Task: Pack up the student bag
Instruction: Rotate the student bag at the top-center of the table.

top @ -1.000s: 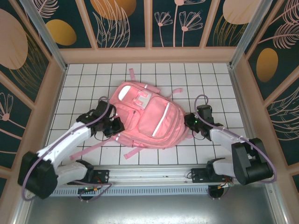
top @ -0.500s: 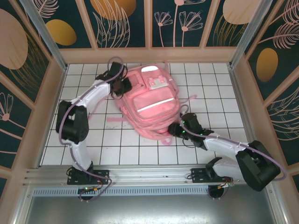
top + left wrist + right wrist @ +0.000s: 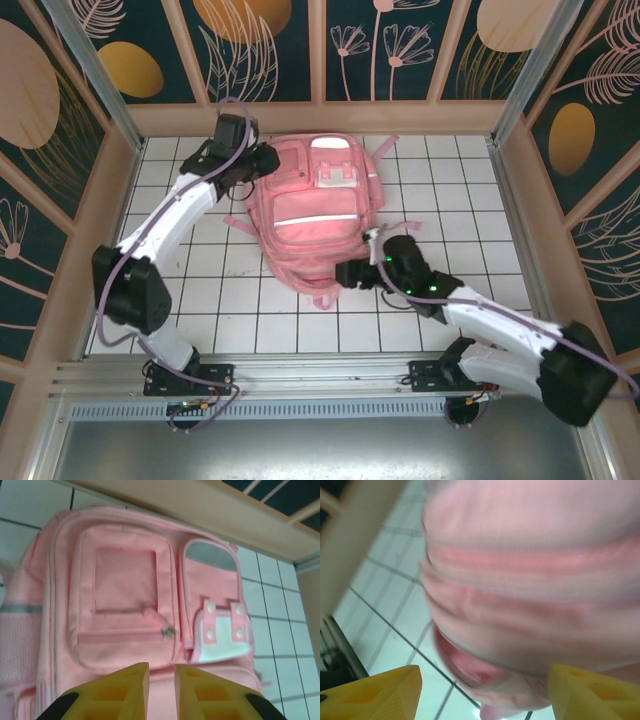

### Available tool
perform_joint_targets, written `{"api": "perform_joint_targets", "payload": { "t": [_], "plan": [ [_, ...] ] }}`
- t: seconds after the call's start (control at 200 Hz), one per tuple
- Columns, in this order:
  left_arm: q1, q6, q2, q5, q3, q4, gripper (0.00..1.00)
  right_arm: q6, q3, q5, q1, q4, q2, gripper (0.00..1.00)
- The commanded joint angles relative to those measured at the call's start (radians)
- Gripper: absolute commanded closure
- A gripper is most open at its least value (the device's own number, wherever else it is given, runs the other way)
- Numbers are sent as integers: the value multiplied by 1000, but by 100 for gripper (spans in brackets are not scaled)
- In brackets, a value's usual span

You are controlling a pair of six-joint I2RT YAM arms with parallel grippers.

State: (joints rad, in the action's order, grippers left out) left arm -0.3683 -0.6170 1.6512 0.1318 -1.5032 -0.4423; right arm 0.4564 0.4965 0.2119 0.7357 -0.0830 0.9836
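Yellow fingers (image 3: 120, 692) of the left gripper (image 3: 161, 680) are seen close together, parted by only a narrow slit, and nothing is gripped between them. Straight ahead of these fingers the student bag (image 3: 50, 605) is laid flat with its front facing up. A square front pocket (image 3: 125, 585) is met first, a small zip pull (image 3: 169, 632) sits just beyond the slit, and a whitish patch (image 3: 222, 637) with four pink studs is found ahead and to the right. Whether the fingertips touch the fabric cannot be told. On the right gripper (image 3: 484, 675) the fingers (image 3: 380, 690) are spread wide, one at each lower corner of the wrist view, and nothing is held. The rounded, blurred pink end of the bag bulges just ahead of the gap between them. From above, the bag is seen lying on the white tiled table (image 3: 470, 200) between the two grippers. It stretches from just beside the left fingers to just beside the right fingers, with a silvery stripe (image 3: 315, 218) running across its front between them.
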Motion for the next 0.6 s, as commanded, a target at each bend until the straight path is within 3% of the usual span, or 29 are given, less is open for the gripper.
{"api": "perform_joint_targets", "payload": {
  "t": [0.0, 0.055, 0.115, 0.19, 0.285, 0.42, 0.52, 0.595],
  "plan": [
    [-1, 26, -80, 97, 121, 39, 78, 25, -51, -28, -83, -33, -133, 40],
    [0, 24, -113, 106, 162, 48, 78, 53, -84, -47, -111, -57, -189, 49],
    [-1, 28, -146, 130, 203, 68, 78, 82, -109, -121, -133, -67, -213, 66],
    [-1, 18, -175, 151, 244, 91, 79, 126, -74, -223, -182, -4, -129, 100],
    [-2, 1, -203, 192, 293, 139, 79, 144, 17, -168, -281, 35, 90, 100],
    [-6, -3, -210, 216, 311, 145, 79, 147, 141, -43, -295, 17, 386, 100],
    [-8, 3, -218, 225, 319, 135, 79, 167, 212, 59, -253, -25, 530, 100],
    [-8, 9, -222, 227, 319, 116, 78, 161, 257, 74, -156, -73, 567, 100]
  ]
}}
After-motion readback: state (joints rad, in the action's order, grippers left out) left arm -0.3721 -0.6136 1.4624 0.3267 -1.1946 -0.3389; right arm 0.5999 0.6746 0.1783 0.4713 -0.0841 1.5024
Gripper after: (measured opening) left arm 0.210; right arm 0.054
